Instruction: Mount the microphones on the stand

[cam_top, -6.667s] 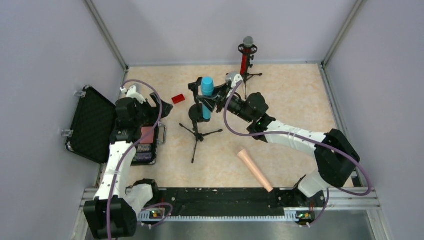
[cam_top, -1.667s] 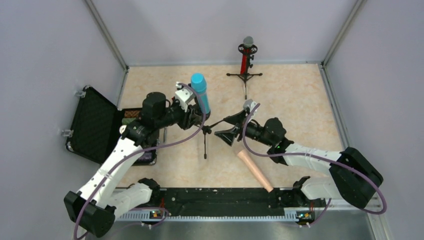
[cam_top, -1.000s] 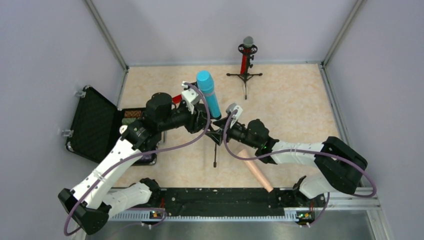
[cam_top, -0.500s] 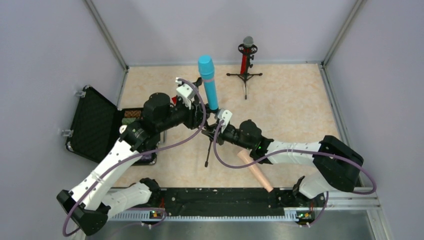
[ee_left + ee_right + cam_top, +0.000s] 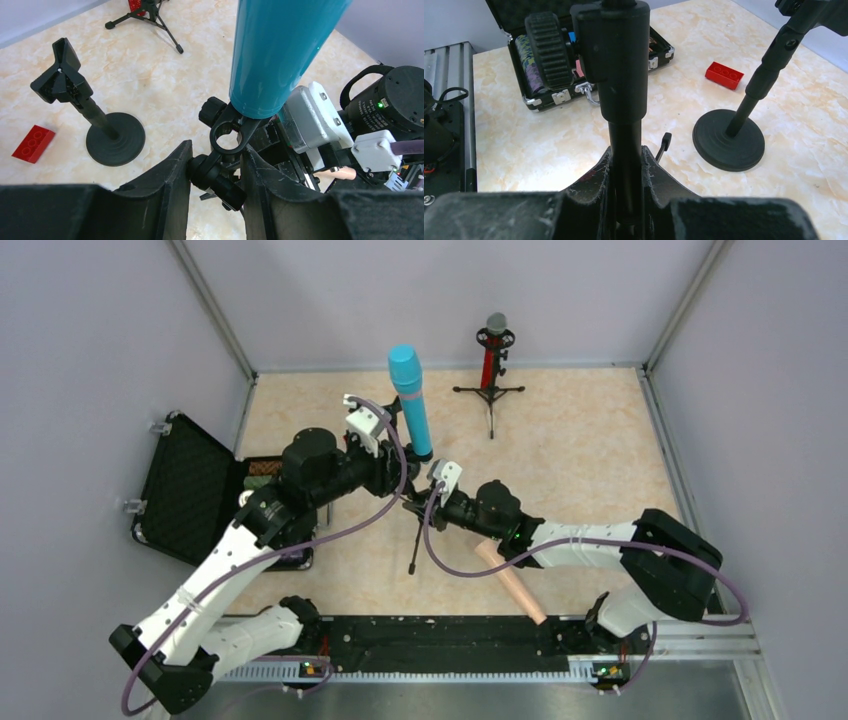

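The blue microphone [image 5: 411,400] stands nearly upright over the middle of the tabletop [image 5: 585,465], its lower end seated at the ring clip [image 5: 235,135] of a tripod stand [image 5: 414,545]. How deep it sits in the clip cannot be told.

The red microphone [image 5: 489,358] is already up on its own stand at the far edge. The pink microphone [image 5: 512,585] lies flat near the front, partly under the right arm. A round-base stand [image 5: 107,140] with an empty clip waits just beside the work.

The risk, as I judge it, lies in the shared hold. The stand looks tilted, with a leg hanging free, so if either arm pulls or twists against the other, the heavy microphone could lever out of the clip or the stand could topple when let go.

The left claw [image 5: 216,166] is about a third open, pinching the stand's black joint just under the clip. The right claw [image 5: 625,155] is clamped tight on the stand's pole lower down.
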